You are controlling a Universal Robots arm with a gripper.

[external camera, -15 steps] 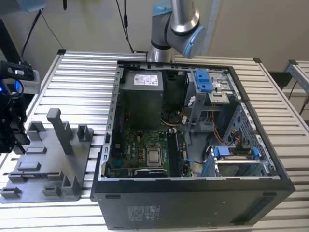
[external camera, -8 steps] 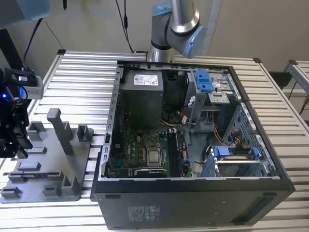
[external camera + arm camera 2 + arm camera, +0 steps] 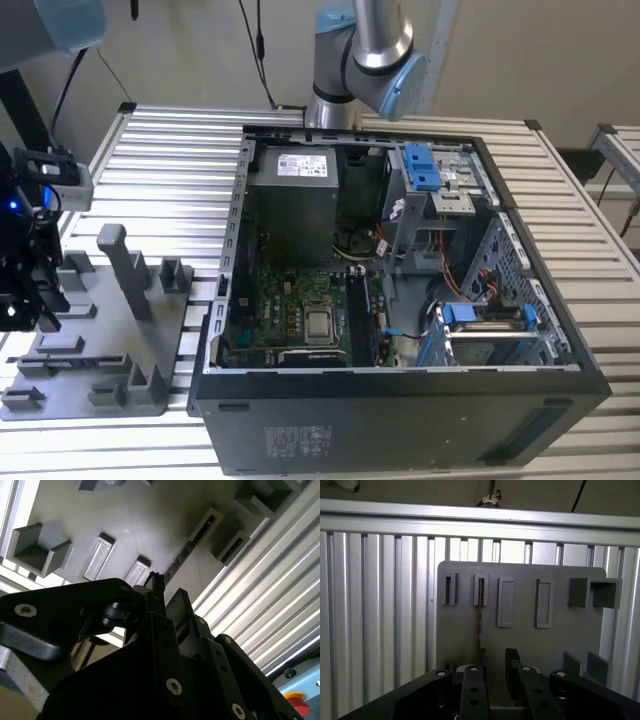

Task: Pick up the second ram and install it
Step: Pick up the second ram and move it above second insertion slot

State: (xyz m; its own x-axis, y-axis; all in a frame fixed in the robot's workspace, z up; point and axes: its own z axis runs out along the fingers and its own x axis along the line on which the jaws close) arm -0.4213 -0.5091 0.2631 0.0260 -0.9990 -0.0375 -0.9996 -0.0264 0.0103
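The second ram (image 3: pixel 479 615) stands on edge in a narrow slot of the matte grey fixture plate (image 3: pixel 570 635), so I see only a thin dark strip with a brownish rim. My gripper (image 3: pixel 495 656) hovers close over one end, black fingers parted, holding nothing. Boxy raised blocks flank the slot, and ribbed aluminium table slats (image 3: pixel 380 610) lie beneath. The open black computer case (image 3: pixel 400 420) sits toward the exterior view's right.

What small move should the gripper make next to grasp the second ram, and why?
Probably a slight sideways shift to centre the strip between its jaws. In the first wrist view the second ram stands on edge in a slot of the grey holder, and the open gripper sits near its end, but the strip lines up with one jaw rather than the gap.
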